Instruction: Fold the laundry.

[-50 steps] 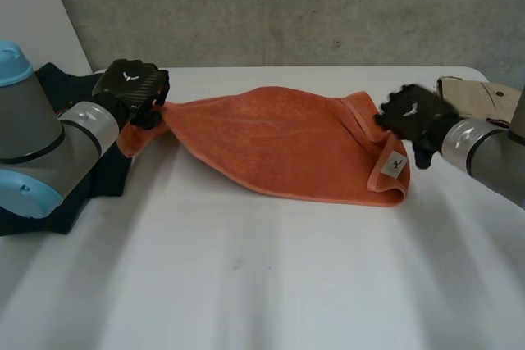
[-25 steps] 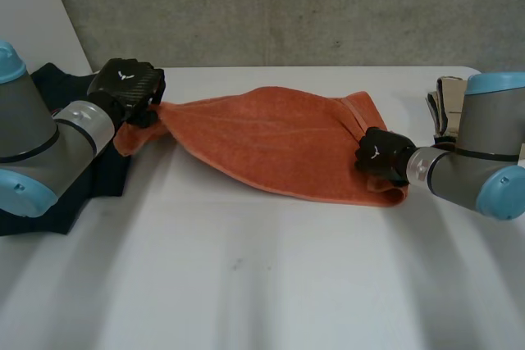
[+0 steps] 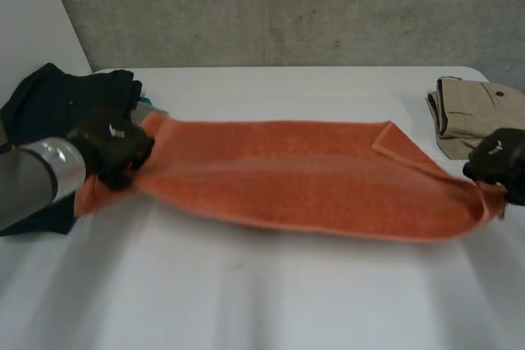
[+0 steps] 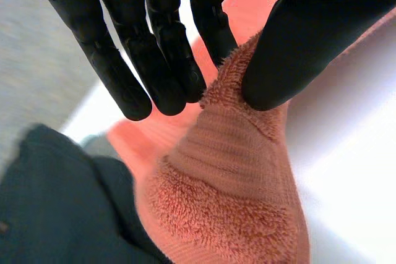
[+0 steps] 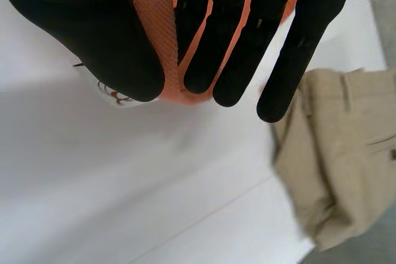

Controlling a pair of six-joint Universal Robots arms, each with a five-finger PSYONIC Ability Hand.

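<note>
We see the left hand (image 4: 154, 41) pinching the left end of the towel (image 3: 303, 178) between thumb and straight fingers | right hand (image 5: 74, 35) pinches its right end likewise, at the right edge of the table (image 3: 271, 301) | towel drawn out long across the table's middle | dark garment (image 3: 57, 100) at left edge, beige trousers (image 3: 472, 112) at far right corner

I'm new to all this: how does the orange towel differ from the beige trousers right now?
The orange towel is spread long, pinched at its ends by the left hand and right hand; the beige trousers lie folded, untouched. The towel is terry; the trousers are smooth. Both are fabric laundry.
</note>
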